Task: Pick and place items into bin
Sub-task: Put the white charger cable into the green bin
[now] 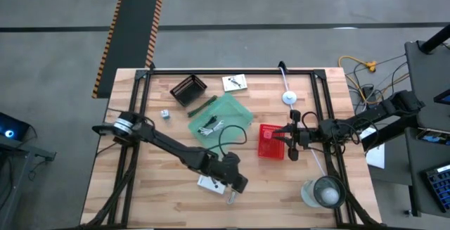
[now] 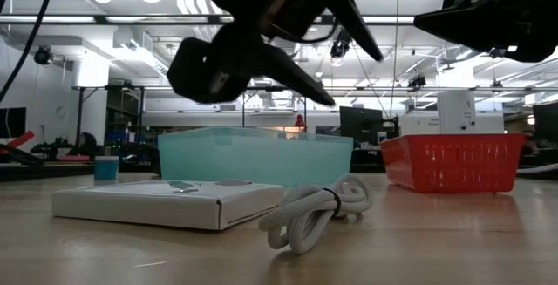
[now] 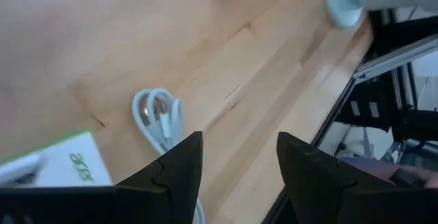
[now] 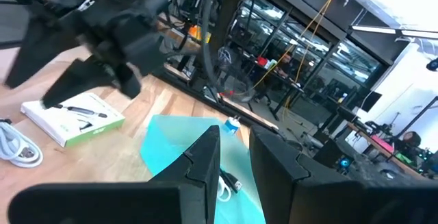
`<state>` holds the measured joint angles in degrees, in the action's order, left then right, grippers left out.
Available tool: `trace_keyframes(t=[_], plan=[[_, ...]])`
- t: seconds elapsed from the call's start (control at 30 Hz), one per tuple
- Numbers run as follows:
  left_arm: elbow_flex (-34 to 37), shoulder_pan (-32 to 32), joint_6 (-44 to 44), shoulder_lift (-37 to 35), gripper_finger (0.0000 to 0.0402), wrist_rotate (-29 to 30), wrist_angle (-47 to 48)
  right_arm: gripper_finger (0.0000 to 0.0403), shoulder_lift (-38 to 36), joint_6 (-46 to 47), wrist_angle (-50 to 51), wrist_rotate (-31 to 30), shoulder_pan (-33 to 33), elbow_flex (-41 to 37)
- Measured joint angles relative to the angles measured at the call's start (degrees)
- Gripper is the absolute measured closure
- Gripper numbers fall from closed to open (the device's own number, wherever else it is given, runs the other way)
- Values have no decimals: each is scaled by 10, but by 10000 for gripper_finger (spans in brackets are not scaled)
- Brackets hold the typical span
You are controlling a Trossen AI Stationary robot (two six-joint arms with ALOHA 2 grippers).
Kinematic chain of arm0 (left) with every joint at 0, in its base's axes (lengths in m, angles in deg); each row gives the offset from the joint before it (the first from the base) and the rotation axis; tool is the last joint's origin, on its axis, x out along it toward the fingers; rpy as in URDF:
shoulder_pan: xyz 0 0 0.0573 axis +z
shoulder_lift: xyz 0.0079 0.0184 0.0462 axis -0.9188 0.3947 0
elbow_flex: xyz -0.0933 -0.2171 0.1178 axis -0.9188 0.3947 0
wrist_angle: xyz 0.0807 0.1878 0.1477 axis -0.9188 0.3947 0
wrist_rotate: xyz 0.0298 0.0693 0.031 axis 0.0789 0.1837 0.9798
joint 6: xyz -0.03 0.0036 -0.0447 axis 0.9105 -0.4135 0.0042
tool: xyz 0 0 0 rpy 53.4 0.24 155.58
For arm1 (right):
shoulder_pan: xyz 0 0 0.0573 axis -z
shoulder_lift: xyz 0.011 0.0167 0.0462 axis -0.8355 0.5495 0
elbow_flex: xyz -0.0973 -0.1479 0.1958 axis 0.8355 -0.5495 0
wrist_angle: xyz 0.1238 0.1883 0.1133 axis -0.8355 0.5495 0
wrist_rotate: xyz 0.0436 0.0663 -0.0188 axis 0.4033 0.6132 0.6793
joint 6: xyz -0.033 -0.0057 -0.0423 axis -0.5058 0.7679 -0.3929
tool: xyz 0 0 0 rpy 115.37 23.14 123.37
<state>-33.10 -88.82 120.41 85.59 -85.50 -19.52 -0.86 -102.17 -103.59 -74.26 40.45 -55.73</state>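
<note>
Cable, white and coiled into a loose bundle, lies on the table near its front edge, just beside a flat white box and well apart from the teal bin in the middle. It looks light and floppy, likely to sag and uncoil if lifted by one strand, so I'd judge the best hold is across the bunched middle where a band ties the loops together. It shouldn't slip much, being rubbery.

Left pincer hovers above the cable, arm stretched low and long across the table, wrist tipped down toward the front edge; its fingers stand apart with nothing between them. Right pincer waits over by the red basket, arm reaching in from the side, its jaws nearly together and empty, pointing toward the bin.
</note>
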Motion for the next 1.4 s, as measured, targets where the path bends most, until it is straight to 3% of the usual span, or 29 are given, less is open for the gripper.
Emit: trace_keyframes(t=[0.23,0.47,1.07,1.4], plan=[[-36,1,2,31,231,-15,35,335,0,0,0,0,0,0],[-26,1,19,32,231,-11,75,335,0,1,1,0,0,0],[-32,2,20,70,231,-31,44,335,0,1,11,0,0,0],[-23,4,-27,70,231,-35,11,335,0,0,12,0,0,0]])
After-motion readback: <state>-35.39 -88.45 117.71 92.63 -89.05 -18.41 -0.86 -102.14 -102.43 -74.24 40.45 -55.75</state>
